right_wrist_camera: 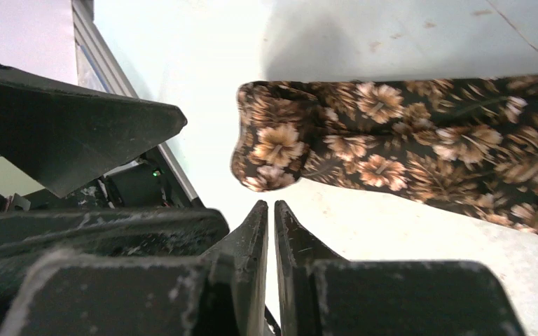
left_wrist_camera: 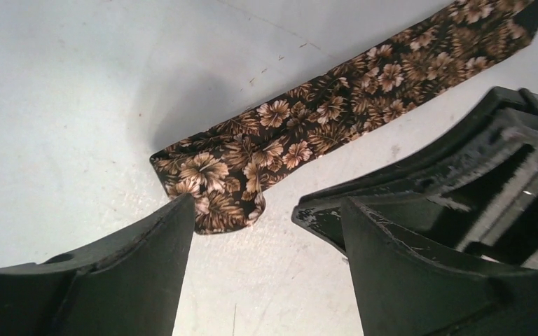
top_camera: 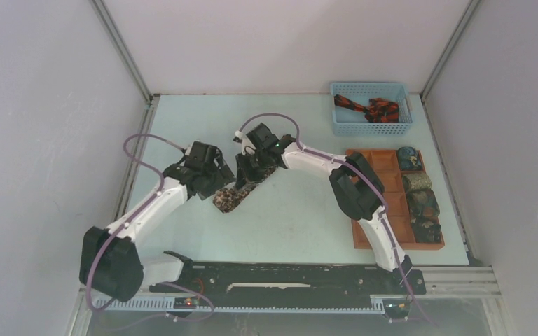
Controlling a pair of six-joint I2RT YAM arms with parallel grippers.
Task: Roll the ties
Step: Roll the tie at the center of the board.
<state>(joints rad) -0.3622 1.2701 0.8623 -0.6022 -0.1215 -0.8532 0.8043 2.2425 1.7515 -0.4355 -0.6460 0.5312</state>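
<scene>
The dark brown floral tie lies flat on the pale table between the arms, one end doubled over into a small soft fold. It looks light, limp and likely slippery, so that folded end, pinched across its width, seems the best hold. The left gripper stands spread over it, empty; the right gripper, pressed together, holds nothing.

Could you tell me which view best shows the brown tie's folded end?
The right wrist view: the folded end of the brown tie is close, sharp, unobstructed. The left wrist view has a finger overlapping it; the top external view shows it tiny.
</scene>
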